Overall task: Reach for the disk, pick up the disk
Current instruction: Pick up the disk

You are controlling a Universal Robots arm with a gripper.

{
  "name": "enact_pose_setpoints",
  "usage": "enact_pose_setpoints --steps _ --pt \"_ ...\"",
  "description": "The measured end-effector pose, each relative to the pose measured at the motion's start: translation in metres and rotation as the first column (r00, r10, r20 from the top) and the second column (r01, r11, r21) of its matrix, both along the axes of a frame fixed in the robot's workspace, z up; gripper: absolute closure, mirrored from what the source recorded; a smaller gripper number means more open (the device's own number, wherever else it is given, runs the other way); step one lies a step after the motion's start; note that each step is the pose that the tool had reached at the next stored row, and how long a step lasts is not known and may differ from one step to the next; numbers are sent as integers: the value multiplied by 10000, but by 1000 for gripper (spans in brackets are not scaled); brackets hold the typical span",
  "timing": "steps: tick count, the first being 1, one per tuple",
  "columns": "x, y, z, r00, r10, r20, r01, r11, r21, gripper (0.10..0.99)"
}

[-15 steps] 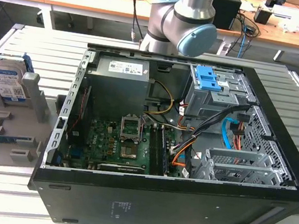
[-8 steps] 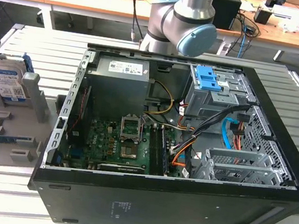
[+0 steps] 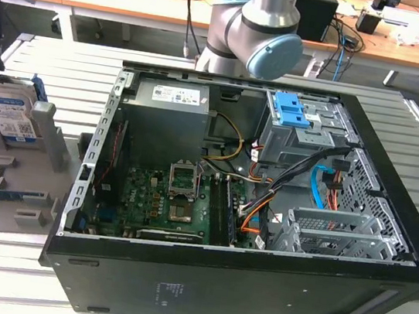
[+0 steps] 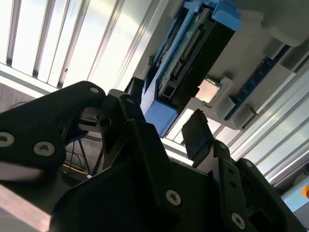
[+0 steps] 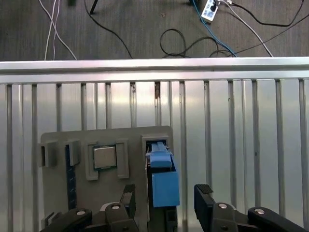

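I have the gripper point(image 5: 165, 194) lined up on the disk point(image 5: 162, 182). Its claw is spread, one finger either side of the blue-bracketed edge, and neither touches as far as I can tell. The disk stands on edge in the grey holder point(image 5: 57, 191), at the far left of the exterior view, beside the open computer case point(image 3: 256, 273). The reach looks nearly complete; gripping and lifting are not yet done.
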State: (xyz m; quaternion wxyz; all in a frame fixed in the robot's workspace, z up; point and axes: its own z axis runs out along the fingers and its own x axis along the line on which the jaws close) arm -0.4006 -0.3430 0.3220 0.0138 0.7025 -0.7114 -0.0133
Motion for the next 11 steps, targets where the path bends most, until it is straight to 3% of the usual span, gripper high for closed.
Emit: enact_pose_setpoints --steps 4,11 --pt "-6 0 -134 10000 84 1 -84 10000 0 486" --pt "-22 0 -275 9999 166 0 -166 9999 0 486"
